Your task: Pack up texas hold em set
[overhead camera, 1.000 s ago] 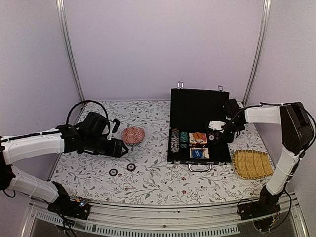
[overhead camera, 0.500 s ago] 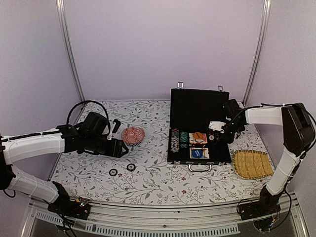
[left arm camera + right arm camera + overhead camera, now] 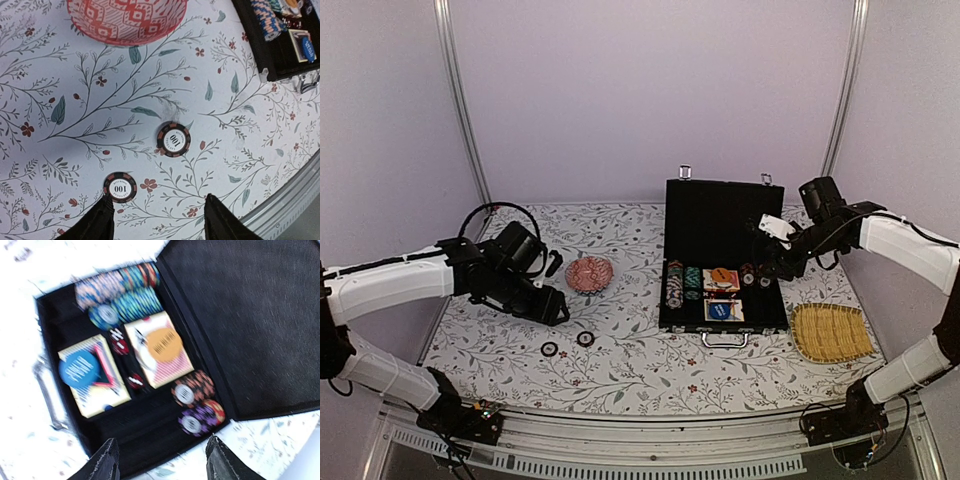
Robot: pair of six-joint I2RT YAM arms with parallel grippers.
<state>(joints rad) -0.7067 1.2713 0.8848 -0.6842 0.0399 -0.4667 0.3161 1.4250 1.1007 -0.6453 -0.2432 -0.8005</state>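
Since the near chip (image 3: 120, 186) lies flat on the tablecloth (image 3: 250, 105) just ahead of your left gripper (image 3: 157, 216), that arm's far nearer than the other. Its fingers stand apart w/ nothing btwn them. The chip sits right beside one fingertip, off the gap's centre. The far chip (image 3: 173, 139) lies further out, more in line w/ the gap. Both are round, so no long axis to match. Right of them the briefcase (image 3: 723, 215) stands open. Your right gripper (image 3: 162, 452) hovers over it, fingers apart, empty.
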